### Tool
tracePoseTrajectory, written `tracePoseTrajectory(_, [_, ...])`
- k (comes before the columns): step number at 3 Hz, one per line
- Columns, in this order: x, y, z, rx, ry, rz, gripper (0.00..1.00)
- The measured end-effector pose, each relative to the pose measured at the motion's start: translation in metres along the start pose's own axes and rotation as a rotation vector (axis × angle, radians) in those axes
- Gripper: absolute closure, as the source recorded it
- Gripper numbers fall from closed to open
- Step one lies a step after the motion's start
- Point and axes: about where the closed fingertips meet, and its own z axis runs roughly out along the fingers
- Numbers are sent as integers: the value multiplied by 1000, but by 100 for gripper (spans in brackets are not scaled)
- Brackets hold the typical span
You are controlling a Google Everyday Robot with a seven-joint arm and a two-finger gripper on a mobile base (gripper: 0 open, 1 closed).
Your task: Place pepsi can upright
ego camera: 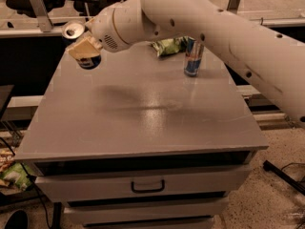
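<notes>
My gripper is above the far left part of the grey table, shut on the pepsi can. The can is dark blue and lies tilted in the grip, its silver top facing up and to the left, its blue bottom end showing below a tan finger. The can is held in the air, clear of the tabletop.
A taller, slim silver-and-blue can stands upright at the far right of the table. A green snack bag lies behind it. My arm spans the upper right. Drawers sit under the table's front edge.
</notes>
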Motion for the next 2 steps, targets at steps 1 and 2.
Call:
tracePoseTrajectory(1, [15, 1, -4, 44, 5, 110, 100])
tracePoseTrajectory(2, [31, 2, -8, 62, 3, 202, 100])
